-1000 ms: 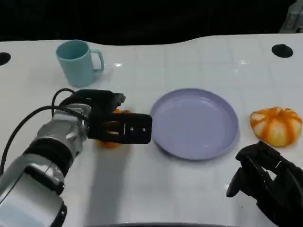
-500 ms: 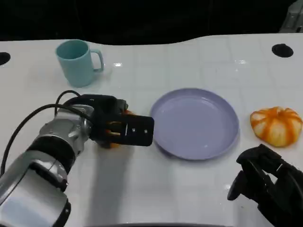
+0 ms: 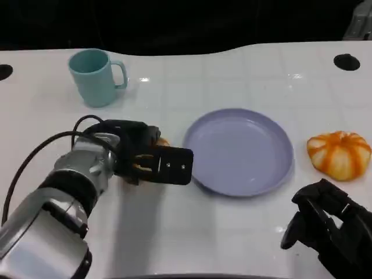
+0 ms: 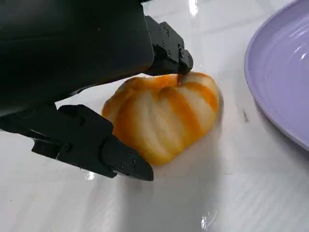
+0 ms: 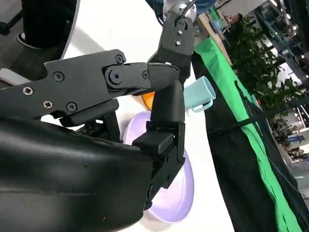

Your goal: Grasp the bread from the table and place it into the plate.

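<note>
Nearest, the right hand [image 3: 331, 232] hovered above the worktop [image 3: 232, 232], its fingers loosely curled in on nothing. Farther in, the left hand [image 3: 145, 157] had its fingers [image 4: 104, 152] bracketing the bread [image 4: 164, 118], which lay on the worktop just beside the plate [image 3: 239, 151]. The grasp looked under way, not finished. Next would come a firm close, a lift, and a short carry over the rim.

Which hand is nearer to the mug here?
Left. The left hand lies in front of the mug, open around a bread roll beside the plate. The right hand sits at the table's near right, beyond the plate from the mug.
</note>
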